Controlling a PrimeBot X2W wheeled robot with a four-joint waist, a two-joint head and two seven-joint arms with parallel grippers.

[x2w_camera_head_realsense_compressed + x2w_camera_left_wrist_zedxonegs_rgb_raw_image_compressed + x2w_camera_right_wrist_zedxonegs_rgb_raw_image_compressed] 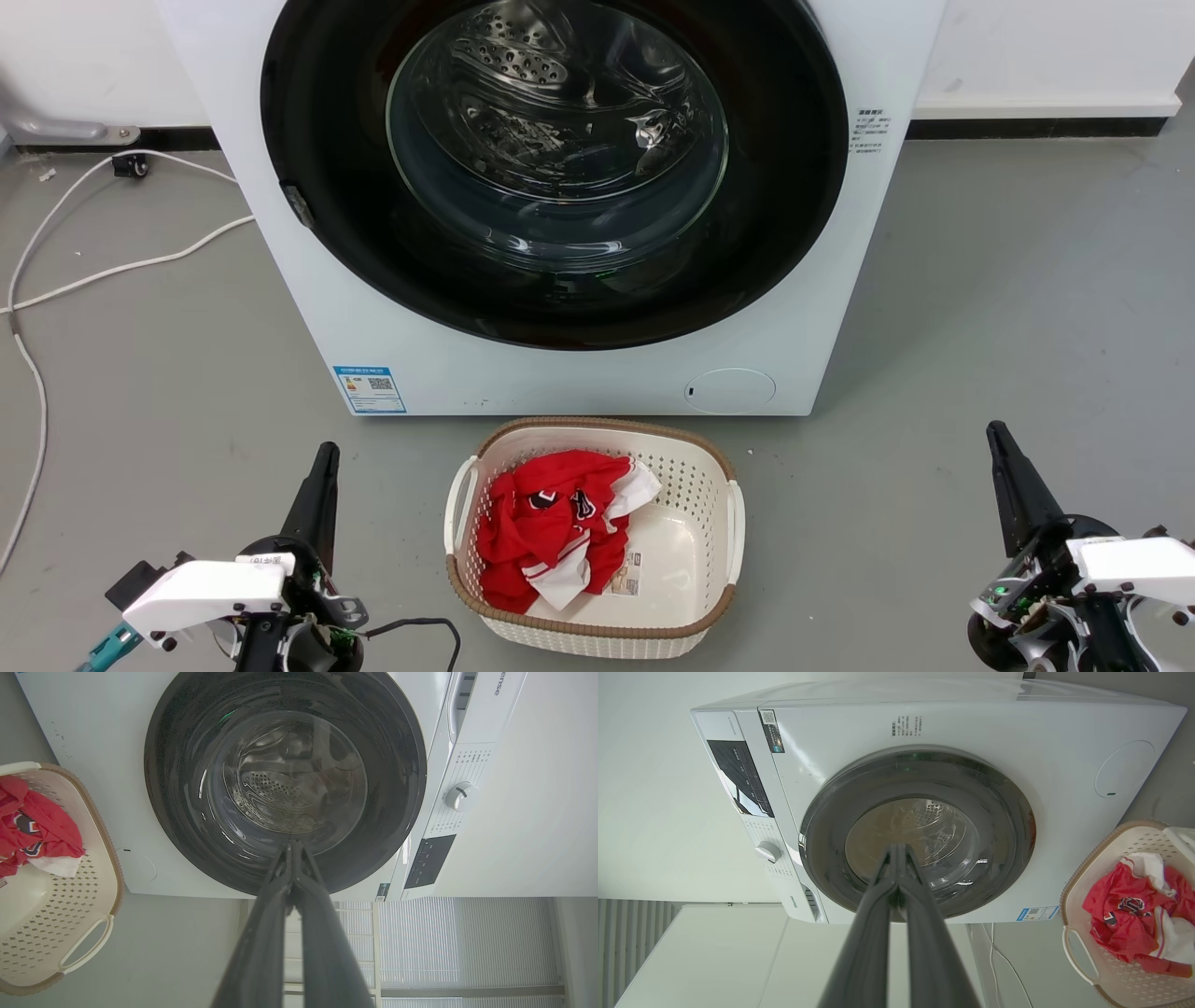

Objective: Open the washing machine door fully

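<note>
Washing machine door is sitting shut, flush in the white washer front just behind the laundry basket, while left hand and right hand, both clenched empty, are hanging low and wide, probably to clear the basket.

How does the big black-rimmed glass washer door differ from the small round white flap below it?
The glossy black-rimmed glass washing machine door is nearly washer-wide; the round white flap is far smaller. The door is see-through; the flap is opaque. Both are round and shut.

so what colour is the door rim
Glossy black; the door rim shows best in the head view.
</note>
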